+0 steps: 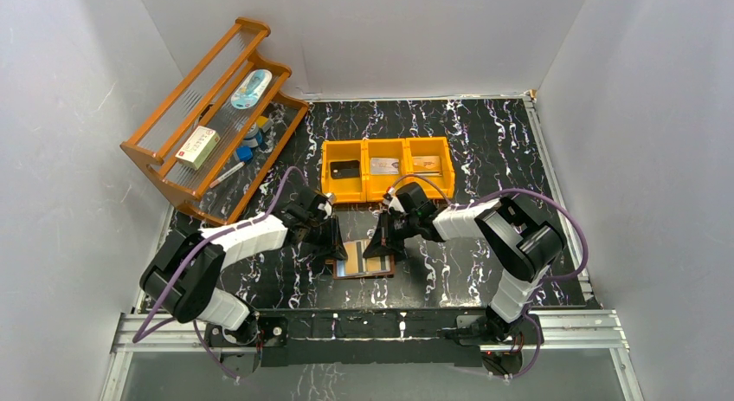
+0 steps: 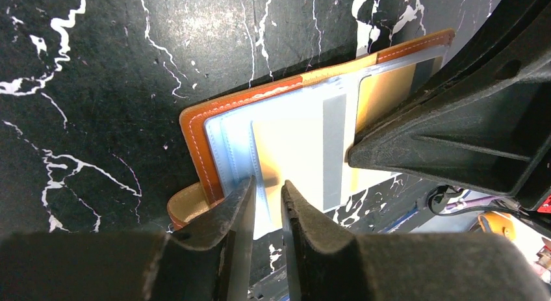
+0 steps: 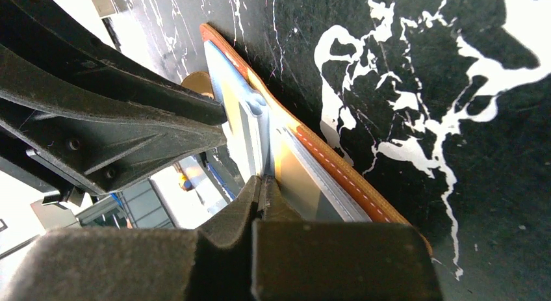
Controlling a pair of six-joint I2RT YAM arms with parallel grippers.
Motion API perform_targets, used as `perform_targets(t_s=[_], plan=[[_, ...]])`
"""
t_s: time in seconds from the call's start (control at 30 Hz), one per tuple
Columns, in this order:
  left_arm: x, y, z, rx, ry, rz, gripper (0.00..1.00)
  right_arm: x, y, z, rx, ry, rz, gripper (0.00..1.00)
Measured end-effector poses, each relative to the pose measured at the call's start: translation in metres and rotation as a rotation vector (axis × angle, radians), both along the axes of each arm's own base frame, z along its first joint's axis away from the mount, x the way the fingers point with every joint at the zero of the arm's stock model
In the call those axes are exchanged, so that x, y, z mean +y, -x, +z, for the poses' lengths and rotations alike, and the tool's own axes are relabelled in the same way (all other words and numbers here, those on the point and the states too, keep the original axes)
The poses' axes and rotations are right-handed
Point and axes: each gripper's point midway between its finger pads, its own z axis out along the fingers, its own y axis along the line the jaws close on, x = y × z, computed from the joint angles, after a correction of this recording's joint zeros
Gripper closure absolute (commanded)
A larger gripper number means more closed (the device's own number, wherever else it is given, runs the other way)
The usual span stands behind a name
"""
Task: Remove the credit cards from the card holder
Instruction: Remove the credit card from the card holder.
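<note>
Five entries for you, each placed from the card holder [image 1: 363, 261].

1. Card holder: brown leather with a stitched edge. It lies open and flat on the black marbled table [image 1: 485, 158], its pale-blue clear pockets [image 2: 286, 138] facing up. You will find it between the two tools.

2. Left tool [image 2: 266, 184]: at the holder's left edge. Its jaws stand a little apart and the tips are down on the outer edge of the clear pockets. You see nothing clamped between them.

3. Right tool [image 3: 263, 183]: over the holder's middle, leaning in from its right side. The jaws are clenched tight and the tips meet at the raised pocket seam. You cannot tell whether a card edge is caught there.

4. Credit cards [image 1: 384, 165]: three lie outside the holder, in the orange bin [image 1: 387, 193] just beyond its far edge.
   - The black card [image 1: 344, 168] is in the left compartment.
   - The silvery-grey card is in the middle compartment.
   - The tan card [image 1: 426, 165] is in the right compartment.
   - Two more, the pocketed cards [image 2: 383, 96], golden-tan, show through the clear plastic of the holder's left and right halves, beside the right tool.

5. Wooden rack [image 1: 164, 150]: well beyond the holder, off to its far left. It carries a white-and-red box [image 1: 197, 146] and small items you cannot make out.
</note>
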Motion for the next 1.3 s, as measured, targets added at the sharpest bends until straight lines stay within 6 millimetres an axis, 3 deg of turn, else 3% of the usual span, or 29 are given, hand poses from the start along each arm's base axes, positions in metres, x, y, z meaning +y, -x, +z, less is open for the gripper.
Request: perform_targets(t_s=[0.2, 0.4, 0.53, 0.6, 0.7, 0.73, 0.77, 0.93, 1.13, 1.3], plan=[[-0.006, 0.002, 0.001, 0.007, 0.006, -0.029, 0.82, 0.000, -0.001, 0.000, 0.006, 0.003, -0.009, 0.90], [-0.011, 0.001, -0.002, 0.016, 0.011, -0.038, 0.95, -0.003, -0.002, -0.006, 0.030, 0.014, -0.026, 0.77], [-0.012, 0.001, -0.005, 0.025, 0.008, -0.032, 1.00, -0.004, -0.001, -0.007, 0.043, 0.006, -0.037, 0.92], [-0.013, 0.001, -0.007, 0.030, 0.003, -0.027, 1.00, -0.006, 0.001, -0.009, 0.045, -0.004, -0.036, 0.78], [-0.016, 0.001, -0.007, 0.030, 0.007, -0.026, 1.00, -0.011, 0.002, -0.005, 0.041, -0.031, -0.036, 0.95], [-0.016, 0.001, -0.008, 0.031, 0.005, -0.026, 1.00, -0.011, 0.002, -0.003, 0.044, -0.038, -0.033, 0.87], [-0.017, 0.001, -0.008, 0.032, 0.004, -0.026, 1.00, -0.011, 0.002, -0.002, 0.045, -0.044, -0.029, 0.87], [-0.016, 0.001, -0.008, 0.030, -0.001, -0.025, 1.00, -0.013, 0.004, -0.005, 0.026, -0.039, -0.008, 0.95], [-0.016, 0.001, -0.008, 0.032, -0.006, -0.022, 1.00, -0.015, 0.003, -0.002, 0.010, -0.046, 0.004, 0.94], [-0.016, 0.001, -0.008, 0.030, -0.009, -0.022, 1.00, -0.032, -0.002, 0.004, 0.013, -0.045, -0.028, 0.95]])
